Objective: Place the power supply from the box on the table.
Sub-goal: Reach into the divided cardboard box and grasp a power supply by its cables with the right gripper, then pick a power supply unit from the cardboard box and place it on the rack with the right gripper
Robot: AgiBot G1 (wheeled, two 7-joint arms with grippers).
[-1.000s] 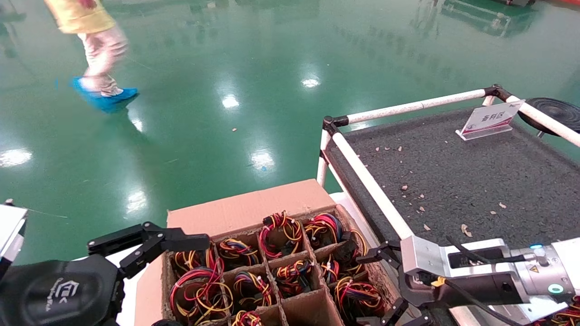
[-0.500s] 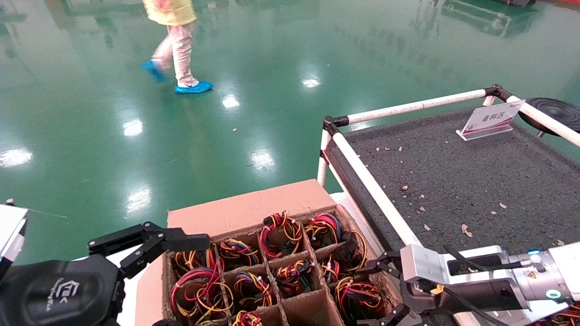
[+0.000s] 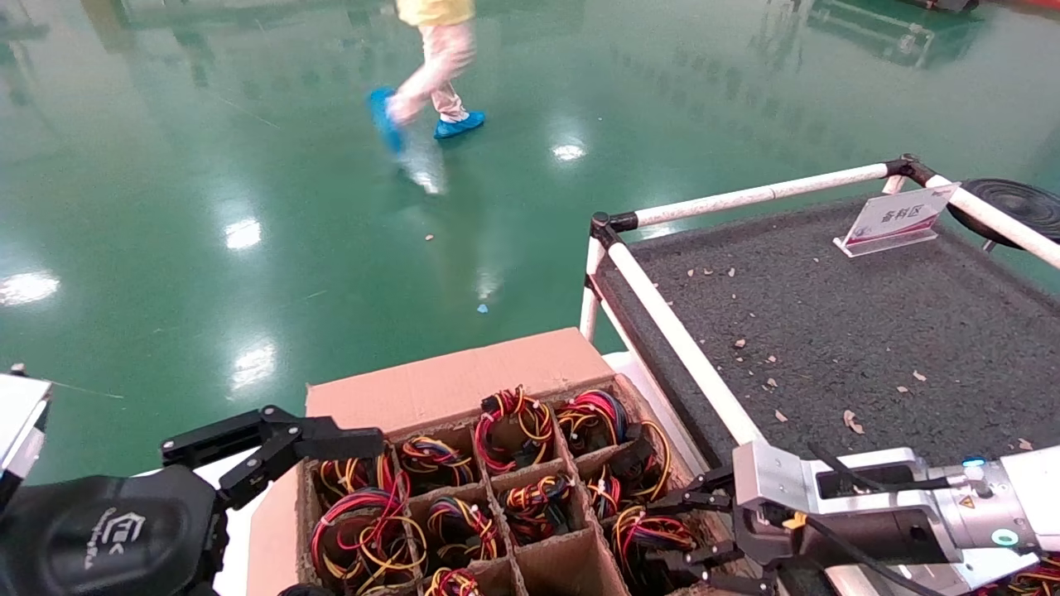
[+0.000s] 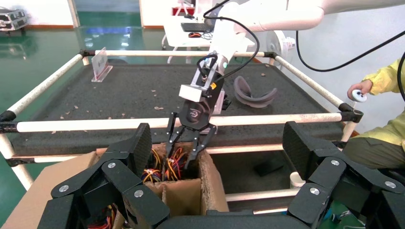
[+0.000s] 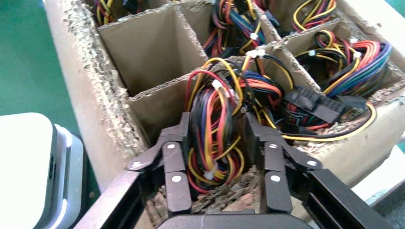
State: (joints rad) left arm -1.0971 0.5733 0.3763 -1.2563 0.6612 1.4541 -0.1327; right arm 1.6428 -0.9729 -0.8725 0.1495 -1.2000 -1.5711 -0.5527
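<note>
The brown box (image 3: 464, 372) stands low in the head view, and its divider cells hold power supplies topped with coloured wire bundles. My right gripper (image 3: 662, 534) reaches into the cell nearest the table (image 3: 828, 331). In the right wrist view it (image 5: 217, 121) is closing on the power supply (image 5: 215, 143), with its fingers on both sides of the red, yellow and black wire bundle. The unit's body is hidden under the wires. The left wrist view shows that gripper (image 4: 179, 160) down inside the cell. My left gripper (image 3: 273, 443) hangs open and parked at the box's left side.
White tube rails (image 3: 679, 339) edge the table between the box and the dark top. A small sign (image 3: 894, 219) and a black round object (image 3: 1010, 203) stand at its far side. A grey curved piece (image 4: 253, 93) lies on the table. A person (image 3: 435, 74) walks across the green floor.
My right gripper has sunk lower into the cell and its fingers have drawn together round the wire bundle. The person has walked to the right. The left arm has not moved.
</note>
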